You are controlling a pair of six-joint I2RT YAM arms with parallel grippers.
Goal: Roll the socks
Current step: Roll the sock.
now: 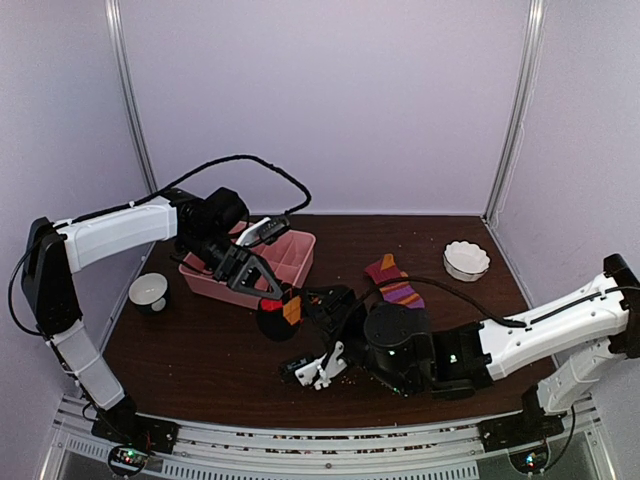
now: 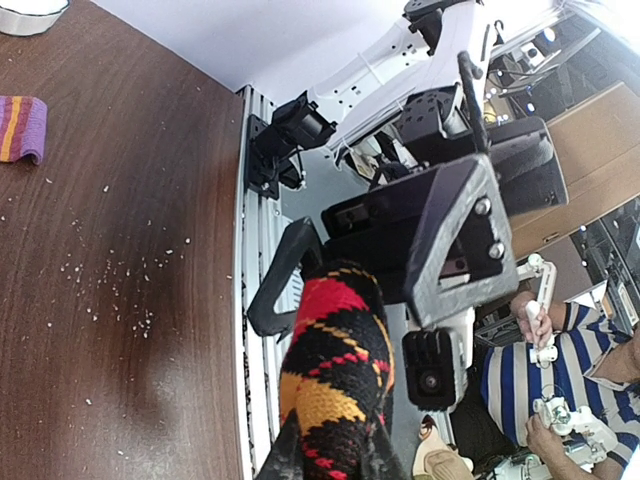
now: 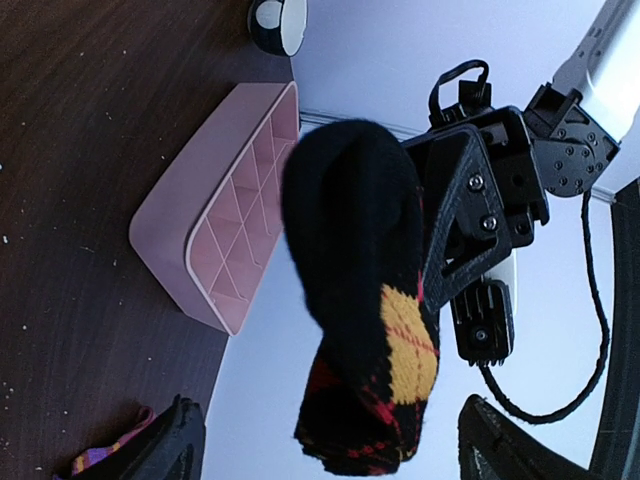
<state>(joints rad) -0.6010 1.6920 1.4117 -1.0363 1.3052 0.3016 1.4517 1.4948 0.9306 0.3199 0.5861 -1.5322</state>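
A rolled black sock (image 1: 277,318) with red and yellow diamonds hangs above the table in front of the pink tray. My left gripper (image 1: 275,300) is shut on it. In the left wrist view the sock (image 2: 335,360) runs up from between my left gripper (image 2: 330,455) fingers. My right gripper (image 1: 322,305) stands open right beside it. In the right wrist view the sock's free end (image 3: 375,330) hangs between the wide-apart fingers (image 3: 175,440) of my right gripper (image 3: 330,415), touching neither. A second sock (image 1: 396,282), striped purple, orange and red, lies flat on the table further right.
The pink tray (image 1: 300,262) with dividers stands at the back left. A small dark cup (image 1: 148,292) sits at the left edge, and a white fluted bowl (image 1: 466,260) at the back right. Crumbs dot the brown table (image 1: 200,350). White walls close in three sides.
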